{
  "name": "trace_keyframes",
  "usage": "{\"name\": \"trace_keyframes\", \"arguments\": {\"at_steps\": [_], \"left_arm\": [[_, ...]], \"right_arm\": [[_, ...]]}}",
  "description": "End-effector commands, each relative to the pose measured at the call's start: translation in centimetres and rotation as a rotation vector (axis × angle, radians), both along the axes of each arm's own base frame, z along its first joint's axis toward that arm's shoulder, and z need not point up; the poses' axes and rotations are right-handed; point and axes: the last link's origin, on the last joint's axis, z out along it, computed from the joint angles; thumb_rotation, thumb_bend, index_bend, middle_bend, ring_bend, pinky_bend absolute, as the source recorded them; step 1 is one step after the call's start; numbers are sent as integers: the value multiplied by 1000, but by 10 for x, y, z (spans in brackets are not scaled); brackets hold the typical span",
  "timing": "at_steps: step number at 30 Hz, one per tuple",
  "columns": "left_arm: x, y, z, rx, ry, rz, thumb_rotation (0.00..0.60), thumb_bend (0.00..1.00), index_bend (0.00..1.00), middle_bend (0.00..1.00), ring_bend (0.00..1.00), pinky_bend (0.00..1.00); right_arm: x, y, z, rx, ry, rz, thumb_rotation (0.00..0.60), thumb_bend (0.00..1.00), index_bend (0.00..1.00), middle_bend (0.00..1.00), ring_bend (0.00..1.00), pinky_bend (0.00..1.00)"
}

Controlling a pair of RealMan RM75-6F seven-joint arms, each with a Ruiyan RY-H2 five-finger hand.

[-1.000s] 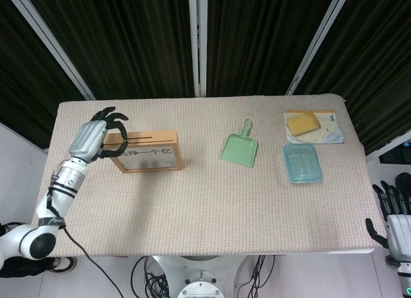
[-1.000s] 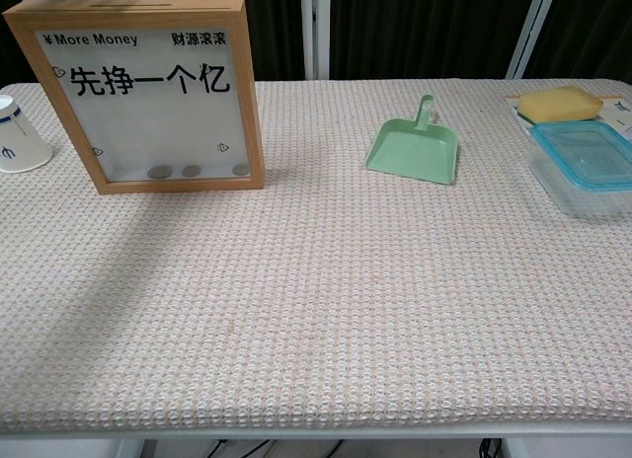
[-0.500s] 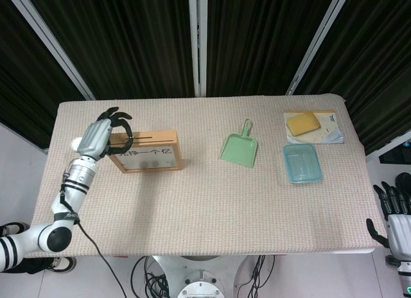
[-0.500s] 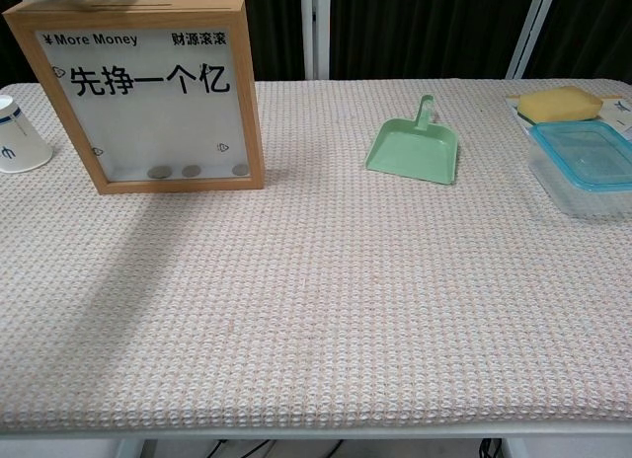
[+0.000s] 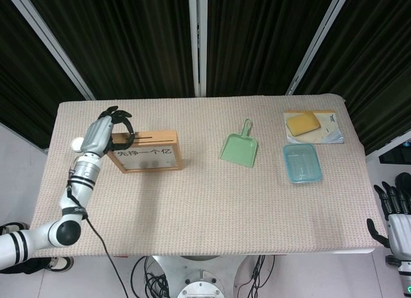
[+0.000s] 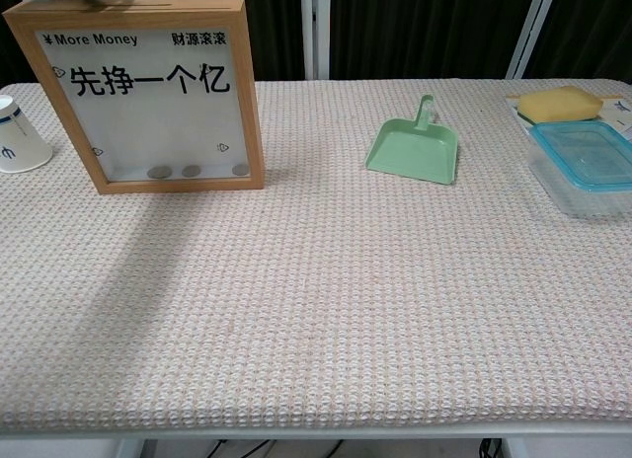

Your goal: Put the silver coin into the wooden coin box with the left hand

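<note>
The wooden coin box (image 5: 151, 158) stands upright at the left of the table, with its slot (image 5: 153, 138) along the top. My left hand (image 5: 103, 133) hovers over the box's left top end. Its fingers curl down and pinch together at the slot. The silver coin is too small to make out between the fingertips. The chest view shows the box front (image 6: 148, 93) with three coins (image 6: 191, 170) lying at its bottom, and just my left fingertips above it. My right hand (image 5: 397, 214) hangs off the table's right front corner, fingers apart and empty.
A white paper cup (image 6: 20, 134) stands just left of the box. A green dustpan (image 5: 239, 149) lies mid-table. At the right are a clear blue-rimmed container (image 5: 302, 163) and a yellow sponge (image 5: 303, 123) on a booklet.
My left hand has shifted slightly right and back, closer over the box's slot. The coins inside the box stay the same. The right hand has not moved.
</note>
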Motion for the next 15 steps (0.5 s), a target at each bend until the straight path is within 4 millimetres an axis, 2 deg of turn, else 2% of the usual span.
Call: {"name": "trace_keyframes", "arguments": {"at_steps": [1,15], "left_arm": [[2,0,-1,-8,0,1,600,447,629,241,51,72],[-2,-2,-3,-33,3,28,600,447,632,241,51,71]], "right_arm": [[0,0,0,-2,0,-1,600,336,0,0,0,0],[-2,1,0,0,0,-7,600,336,0,0,0,0]]}}
